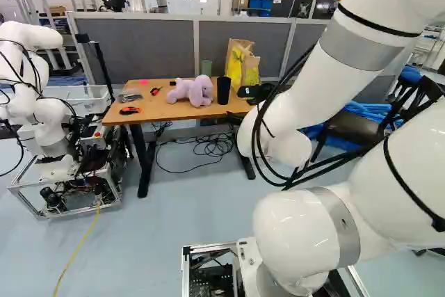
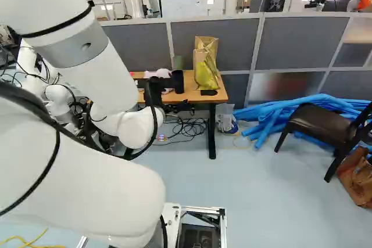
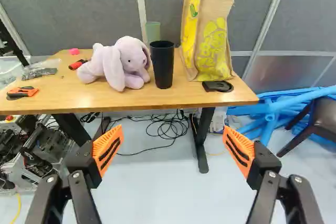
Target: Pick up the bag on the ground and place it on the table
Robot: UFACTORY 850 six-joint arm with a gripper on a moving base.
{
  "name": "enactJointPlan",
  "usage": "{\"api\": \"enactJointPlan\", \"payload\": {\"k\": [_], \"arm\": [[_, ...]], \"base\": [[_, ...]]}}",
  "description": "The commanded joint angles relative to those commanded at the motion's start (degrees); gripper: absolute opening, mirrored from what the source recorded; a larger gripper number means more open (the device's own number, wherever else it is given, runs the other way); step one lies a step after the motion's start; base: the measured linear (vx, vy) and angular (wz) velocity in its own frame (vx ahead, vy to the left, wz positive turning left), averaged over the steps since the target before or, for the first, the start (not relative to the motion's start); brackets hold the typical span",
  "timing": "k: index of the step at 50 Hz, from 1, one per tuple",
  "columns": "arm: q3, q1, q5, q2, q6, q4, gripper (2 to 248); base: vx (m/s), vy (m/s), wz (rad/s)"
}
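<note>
Jute bag with yellow print [image 3: 209, 35] stands upright on the wooden table [image 3: 173, 98], toward its rear edge, beyond a flat black item [image 3: 217, 86] and beside a black tumbler [image 3: 161, 66]. If this is the bag the task means, the job looks essentially finished: the bag is off the ground, its base rests on the tabletop, and nothing holds it up. What remains would be, at most, to draw the arm [image 1: 306, 95] clear of the table.

One doubt tempers that: in the right base view a brown bag [image 2: 356, 181] sits on the floor beside the dark chair [image 2: 319, 125]. Were that the one wanted, the whole pick and place would be left to do. The jute bag seems the likelier match, judging by its place on the table and the empty gripper [image 3: 173, 139] facing that way.

The gripper is on the near side of the table, apart from the bag. Its fingers stand wide open, spread well to either side, with only the view of the floor and table legs between them. Neither orange pad [image 3: 108, 148] touches anything, and nothing is held.
</note>
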Motion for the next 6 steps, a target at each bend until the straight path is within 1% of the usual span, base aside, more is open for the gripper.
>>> {"api": "enactJointPlan", "payload": {"k": [6], "arm": [[0.0, 0.0, 0.0, 0.0, 0.0, 0.0, 247]], "base": [[0.0, 0.0, 0.0]]}}
